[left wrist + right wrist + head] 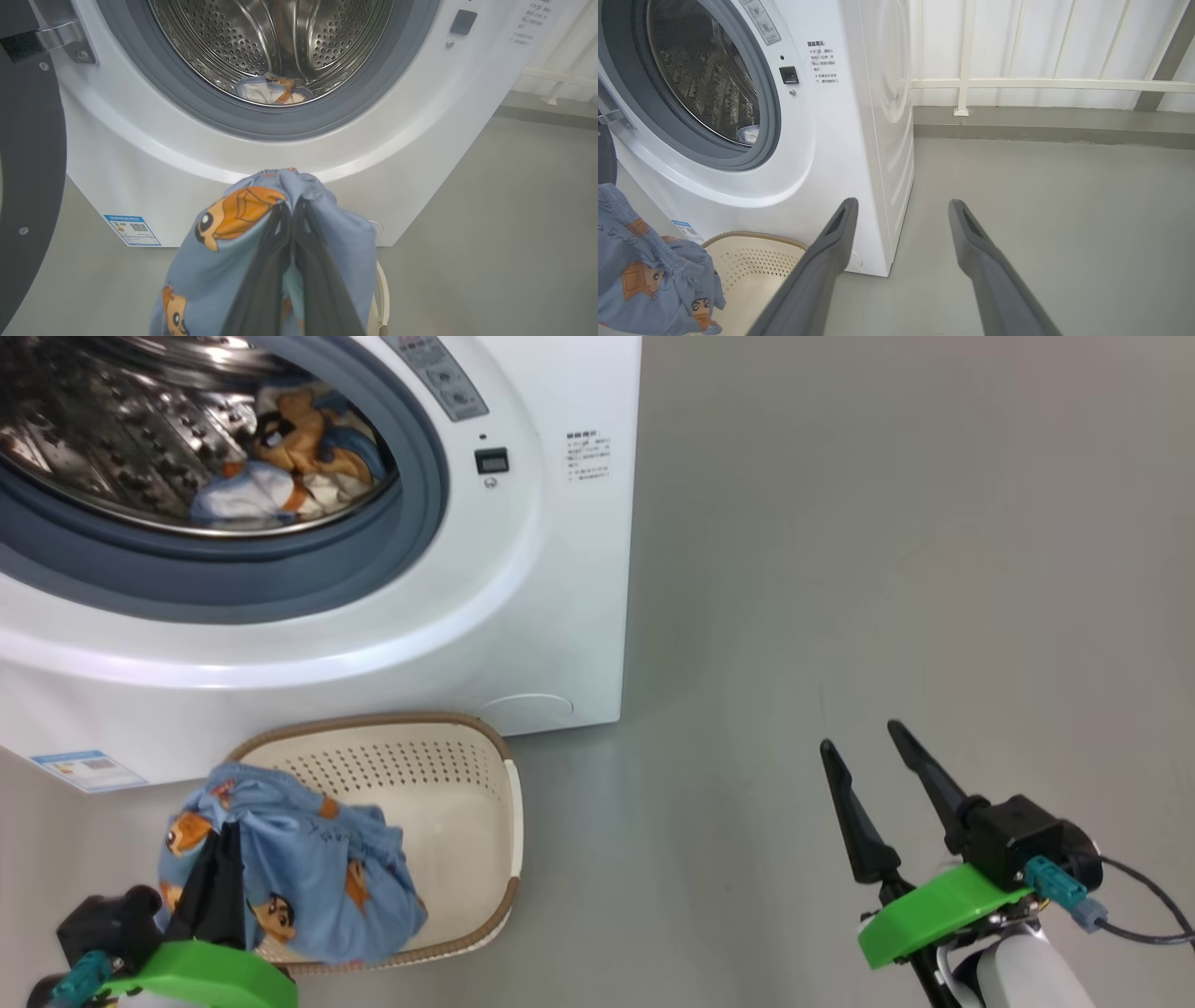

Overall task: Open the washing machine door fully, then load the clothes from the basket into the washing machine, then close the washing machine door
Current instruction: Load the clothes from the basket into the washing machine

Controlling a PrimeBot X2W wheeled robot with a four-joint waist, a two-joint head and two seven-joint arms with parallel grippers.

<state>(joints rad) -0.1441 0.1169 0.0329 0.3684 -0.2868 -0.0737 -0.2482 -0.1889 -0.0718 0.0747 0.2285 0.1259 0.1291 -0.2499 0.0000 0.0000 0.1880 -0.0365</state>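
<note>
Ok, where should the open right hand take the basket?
Probably pinch the basket by its bare right wall from above, one finger inside, one outside: the wall is thin and upright, the top open, and the blue garment hangs over the left side.

Head view: you are looking steeply down from above at the washing machine [560,569] front and basket [420,775], fairly near. Left wrist view: you are facing the drum [327,37] from low and close. Right wrist view: you are looking past the machine's corner toward the railing [1041,84]. All are sharing the drum.
</note>
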